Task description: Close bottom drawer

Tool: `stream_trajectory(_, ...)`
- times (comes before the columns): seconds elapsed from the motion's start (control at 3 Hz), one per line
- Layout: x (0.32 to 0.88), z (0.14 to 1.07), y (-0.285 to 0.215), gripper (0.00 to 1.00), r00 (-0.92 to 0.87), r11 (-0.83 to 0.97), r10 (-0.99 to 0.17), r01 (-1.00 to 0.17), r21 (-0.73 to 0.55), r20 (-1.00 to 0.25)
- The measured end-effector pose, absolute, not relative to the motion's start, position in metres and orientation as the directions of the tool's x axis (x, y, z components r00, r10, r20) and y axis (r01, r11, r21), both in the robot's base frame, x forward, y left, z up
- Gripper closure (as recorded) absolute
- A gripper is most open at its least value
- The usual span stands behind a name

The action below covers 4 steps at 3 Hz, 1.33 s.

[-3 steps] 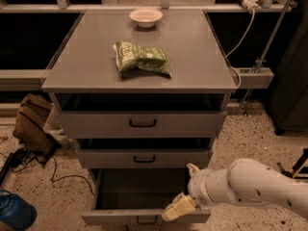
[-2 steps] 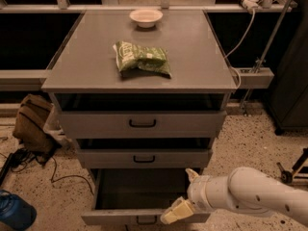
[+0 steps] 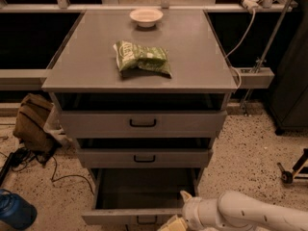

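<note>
Pincer [image 3: 179, 214] sits at the open bottom drawer's [image 3: 132, 215] front edge.

Cabinet top [image 3: 192, 57]: bowl [image 3: 146, 16] near the far edge, about centred; snack bag [image 3: 142, 58] nearer the front edge, in front of the bowl. Below the top, three drawers stacked; bottom drawer [image 3: 132, 216] lowest, pulled out furthest toward the camera. Gripper [image 3: 177, 218] low at the drawer's front right corner, arm [image 3: 250, 214] extending right. On the floor left of the cabinet: bag [image 3: 31, 121], cables [image 3: 53, 170], container [image 3: 14, 211] at the bottom left.
</note>
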<state>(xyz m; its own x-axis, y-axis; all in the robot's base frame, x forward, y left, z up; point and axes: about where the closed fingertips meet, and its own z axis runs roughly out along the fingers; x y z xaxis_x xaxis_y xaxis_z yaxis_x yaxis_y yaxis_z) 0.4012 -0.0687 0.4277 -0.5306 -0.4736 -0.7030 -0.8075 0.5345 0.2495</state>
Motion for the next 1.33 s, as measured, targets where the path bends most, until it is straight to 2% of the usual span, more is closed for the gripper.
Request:
stream_trajectory(0.33,0.401,0.386,-0.069,0.0,-0.586,0.528,-0.444,-0.782,0.33,-0.678)
stream_trajectory(0.67,0.401,0.386,-0.069,0.0,-0.586,0.528,-0.443,-0.782,0.33,-0.678)
stream_trajectory(1.0,0.404,0.359,-0.073,0.0,-0.602,0.544,-0.395,-0.762,0.351,-0.694)
stream_trajectory(1.33,0.423,0.313,-0.092,0.0,-0.587,0.606,-0.29,-0.724,0.33,-0.755)
